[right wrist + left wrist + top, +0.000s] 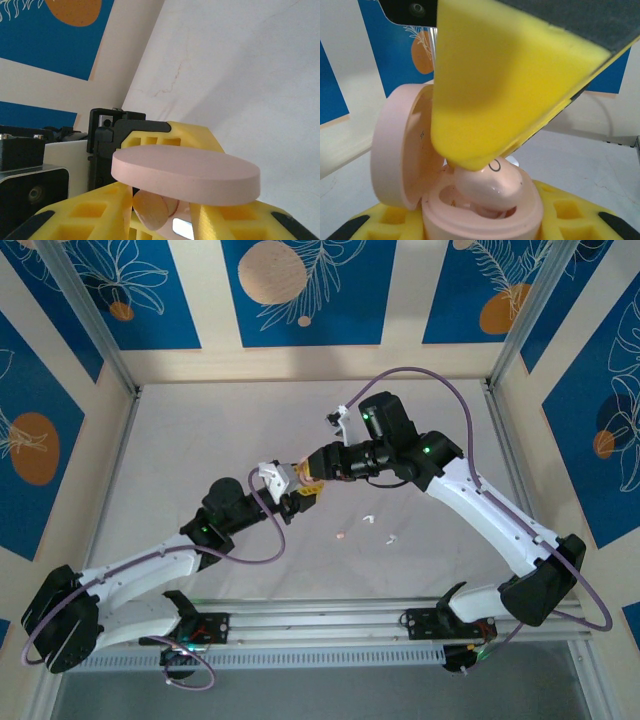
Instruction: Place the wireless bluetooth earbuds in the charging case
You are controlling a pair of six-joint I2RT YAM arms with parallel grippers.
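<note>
My left gripper (288, 498) is shut on a pale pink charging case (530, 215), held above the table with its lid (395, 150) swung open to the left. A pale pink earbud (490, 187) sits tilted in the case's well, partly sunk in. The yellow finger (510, 85) of my right gripper (306, 474) rests on top of it. In the right wrist view the lid (185, 172) lies across the frame. Beneath it the earbud (152, 212) touches my left-hand finger (85, 215), with a small gap to the other finger (225, 220). My right gripper (165, 215) is open.
Loose earbuds lie on the white table in front of the grippers: a pink one (341, 536) and two white ones (368, 519) (392, 537). Metal frame posts and blue patterned walls enclose the table (200, 440) on three sides.
</note>
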